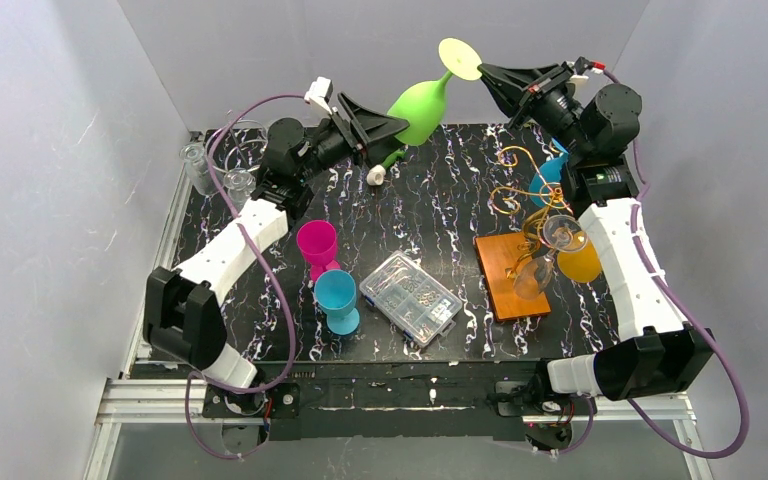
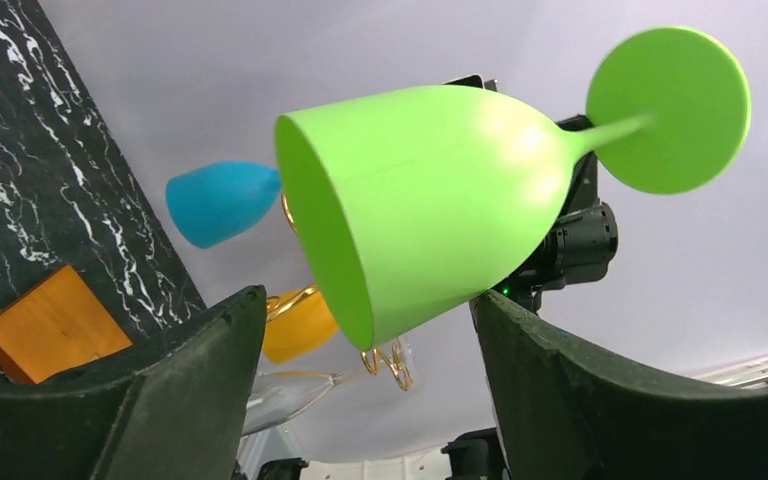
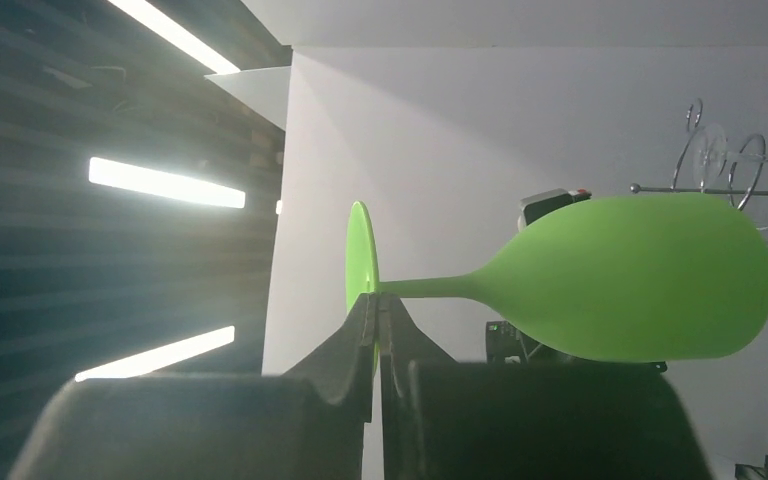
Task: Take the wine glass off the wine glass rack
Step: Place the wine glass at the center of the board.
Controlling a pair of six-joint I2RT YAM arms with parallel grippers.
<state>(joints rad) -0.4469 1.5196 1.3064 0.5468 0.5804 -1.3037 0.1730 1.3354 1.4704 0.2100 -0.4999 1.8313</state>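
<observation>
The green wine glass [image 1: 422,108] hangs tilted in the air above the back of the table, clear of the golden wine glass rack [image 1: 520,185] and its wooden base [image 1: 512,275]. My right gripper [image 1: 482,68] is shut on the glass's round foot [image 3: 361,255], with the stem and bowl [image 3: 640,275] pointing away from it. My left gripper [image 1: 400,140] is open, one finger on each side of the bowl [image 2: 430,200]. In the left wrist view a gap shows between the fingers [image 2: 200,370] and the bowl.
A blue glass [image 1: 552,170], an orange glass [image 1: 580,262] and a clear glass [image 1: 545,255] hang on the rack. A magenta cup [image 1: 317,243], a blue cup [image 1: 337,295] and a clear plastic box [image 1: 410,297] stand mid-table. Clear glasses [image 1: 205,165] sit back left.
</observation>
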